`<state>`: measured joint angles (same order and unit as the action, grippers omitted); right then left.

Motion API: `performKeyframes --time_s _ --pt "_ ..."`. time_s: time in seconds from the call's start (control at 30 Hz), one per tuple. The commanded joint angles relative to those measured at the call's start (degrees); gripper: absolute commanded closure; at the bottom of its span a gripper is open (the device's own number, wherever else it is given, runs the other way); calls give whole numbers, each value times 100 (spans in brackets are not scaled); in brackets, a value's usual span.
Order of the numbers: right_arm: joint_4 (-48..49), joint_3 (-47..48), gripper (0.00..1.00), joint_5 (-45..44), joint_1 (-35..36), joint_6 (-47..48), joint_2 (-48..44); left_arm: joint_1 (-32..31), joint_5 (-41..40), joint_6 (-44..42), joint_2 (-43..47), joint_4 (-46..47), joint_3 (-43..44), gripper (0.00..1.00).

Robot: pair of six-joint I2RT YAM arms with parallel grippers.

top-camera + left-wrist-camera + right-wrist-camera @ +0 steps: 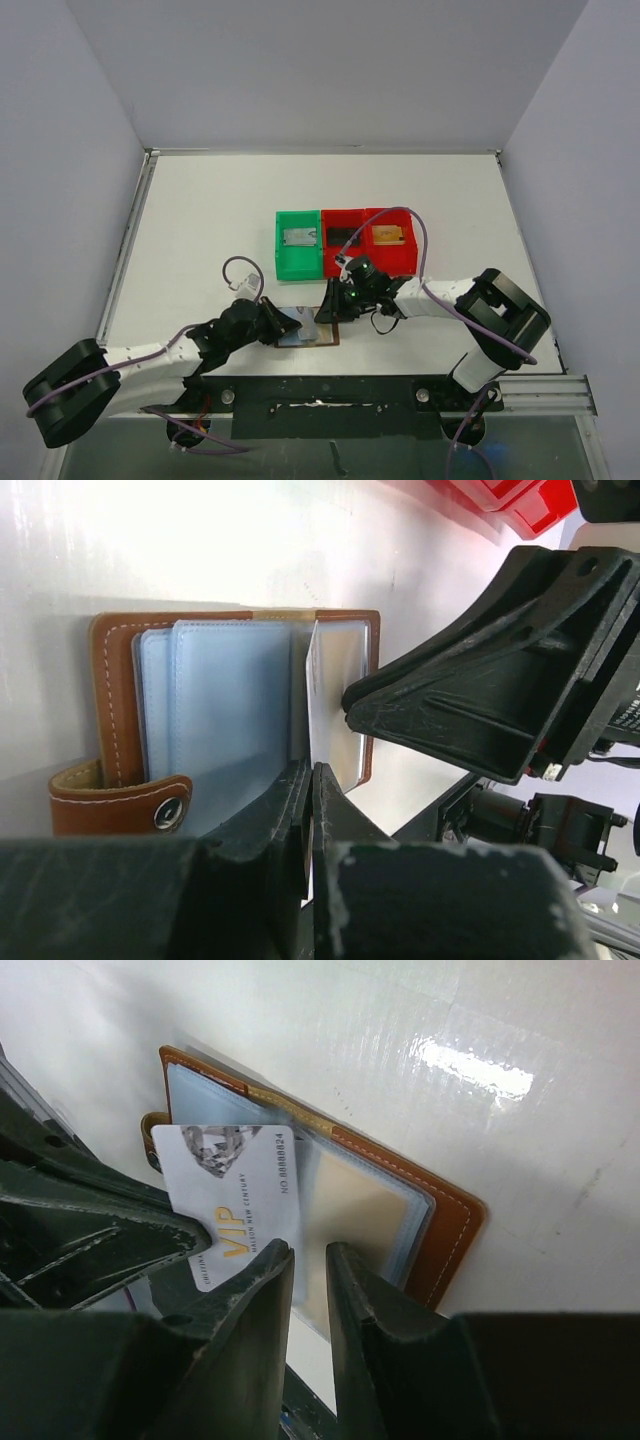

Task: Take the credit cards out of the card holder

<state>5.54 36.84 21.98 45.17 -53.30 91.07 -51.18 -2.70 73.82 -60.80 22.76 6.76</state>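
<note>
While the brown card holder lies open on the table near your edge, at 6 o'clock from the green bin and the red bins, your left gripper comes in from 9 o'clock, pressed together on the edge of a white card marked VIP. That card stands tilted, partly out of the pale blue sleeves, just above the holder. Your right gripper reaches in from 3 o'clock, jaws a little apart and gripping nothing, one fingertip close against the card's face.
</note>
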Motion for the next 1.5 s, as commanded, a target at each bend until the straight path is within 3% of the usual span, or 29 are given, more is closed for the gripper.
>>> performKeyframes --time_s 0.0,0.2,0.33,0.57,0.73,0.87,1.1,1.47 --pt "-330 68 75 -195 -100 359 -142 126 -127 -602 566 -1247 415 100" --pt "-149 182 64 -218 -136 527 -673 422 302 -1041 1282 -1820 520 100" --pt "44 122 46 -390 -164 492 -1126 522 542 -1338 1542 -1872 702 100" --pt "877 -187 35 -669 -192 238 -1610 654 894 -1853 1600 -1623 1075 100" --pt "1735 -577 34 -724 -237 206 -1950 894 1240 -1884 1782 -1294 1022 100" --pt "1943 -658 36 -89 -464 84 -1995 1350 1791 -1721 1961 -958 848 100" --pt "2676 -661 42 711 -553 -192 -1759 1845 2586 -731 2070 810 147 100" --pt "3068 -309 49 1321 -553 -402 -1310 1970 3100 -644 2010 1032 367 100"
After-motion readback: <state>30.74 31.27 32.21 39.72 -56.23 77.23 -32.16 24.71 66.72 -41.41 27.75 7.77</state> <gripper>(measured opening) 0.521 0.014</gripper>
